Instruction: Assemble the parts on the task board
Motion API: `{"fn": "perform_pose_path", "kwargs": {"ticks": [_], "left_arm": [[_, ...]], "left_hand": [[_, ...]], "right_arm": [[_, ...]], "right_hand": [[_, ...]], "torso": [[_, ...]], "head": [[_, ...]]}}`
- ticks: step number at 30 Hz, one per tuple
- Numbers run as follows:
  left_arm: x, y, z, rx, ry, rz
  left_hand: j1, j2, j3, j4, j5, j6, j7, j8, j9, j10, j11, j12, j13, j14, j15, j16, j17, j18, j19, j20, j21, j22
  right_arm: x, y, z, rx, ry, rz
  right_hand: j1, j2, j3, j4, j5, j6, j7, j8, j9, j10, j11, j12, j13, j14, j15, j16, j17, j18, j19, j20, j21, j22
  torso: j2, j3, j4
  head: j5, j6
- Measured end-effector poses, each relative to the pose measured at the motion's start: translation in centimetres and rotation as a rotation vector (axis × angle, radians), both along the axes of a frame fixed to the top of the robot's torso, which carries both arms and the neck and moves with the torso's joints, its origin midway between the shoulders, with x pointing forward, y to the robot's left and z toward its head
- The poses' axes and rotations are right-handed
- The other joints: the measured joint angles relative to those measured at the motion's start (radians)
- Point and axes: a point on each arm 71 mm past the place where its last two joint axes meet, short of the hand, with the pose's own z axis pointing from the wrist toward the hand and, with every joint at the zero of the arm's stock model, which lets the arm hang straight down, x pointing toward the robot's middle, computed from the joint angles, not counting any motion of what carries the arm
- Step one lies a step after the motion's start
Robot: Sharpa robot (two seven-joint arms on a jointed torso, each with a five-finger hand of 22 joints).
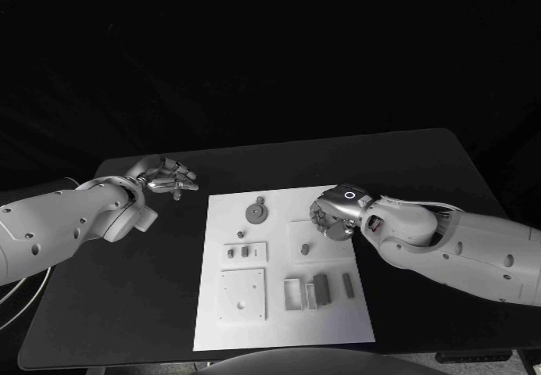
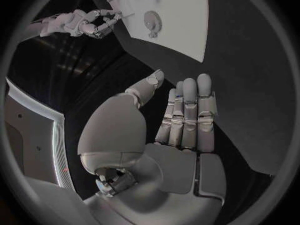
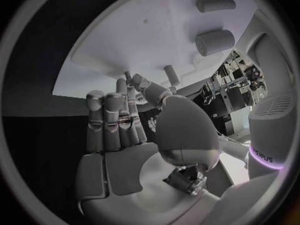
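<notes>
The white task board (image 1: 284, 320) lies in the middle of the black table. On it are a grey gear (image 1: 258, 212), a small peg (image 1: 240, 233), a plate with two small pieces (image 1: 245, 251), a larger square plate (image 1: 242, 293) and some open boxes and flat-lying blocks (image 1: 321, 288). My right hand (image 1: 336, 215) hovers over the board's far right part, above a raised square with an oval piece (image 1: 306, 249). Its thumb and a fingertip (image 3: 141, 83) come close together by a thin pin (image 3: 169, 75); whether they hold it is unclear. My left hand (image 1: 165, 178) hangs over bare table left of the board, fingers (image 2: 186, 112) straight and empty.
Bare black table (image 1: 124, 312) surrounds the board on all sides. In the left wrist view the board's far corner with the gear (image 2: 152, 22) lies ahead, and the right hand (image 2: 94, 22) reaches to the board's edge.
</notes>
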Motion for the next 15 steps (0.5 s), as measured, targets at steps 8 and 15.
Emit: {"fn": "perform_pose_path", "kwargs": {"ticks": [8,15], "left_arm": [[0.0,0.0,0.0,0.0,0.0,0.0],[0.0,0.0,0.0,0.001,0.0,0.001]], "left_hand": [[0.0,0.0,0.0,0.0,0.0,0.0,-0.002,0.0,0.0,0.0,0.0,0.0,0.0,0.0,0.0,0.0,0.001,0.0,0.001,0.001,0.0,0.0],[0.0,0.0,0.0,0.0,0.0,0.0,-0.002,0.0,0.0,0.001,-0.001,0.0,0.0,0.0,0.0,0.0,0.002,0.0,0.002,0.001,0.0,0.001]], "right_arm": [[0.4,0.0,1.5,0.015,-0.025,0.002],[0.3,0.3,2.4,0.039,-0.031,0.007]], "right_hand": [[0.0,0.0,-0.001,-0.001,-0.003,0.0,0.0,0.002,0.002,0.0,0.0,0.0,0.0,0.0,0.0,0.0,0.0,0.0,0.0,0.0,0.0,0.0],[0.0,0.0,-0.001,-0.001,-0.003,0.0,0.0,0.002,0.0,0.0,0.0,0.0,0.0,0.0,0.0,0.0,0.0,0.0,0.0,0.0,0.0,0.0]], "torso": [[0.0,-0.0003,-0.0001],[0.0,-0.0009,0.0009]], "head": [[-0.003,0.002],[-0.004,0.002]]}}
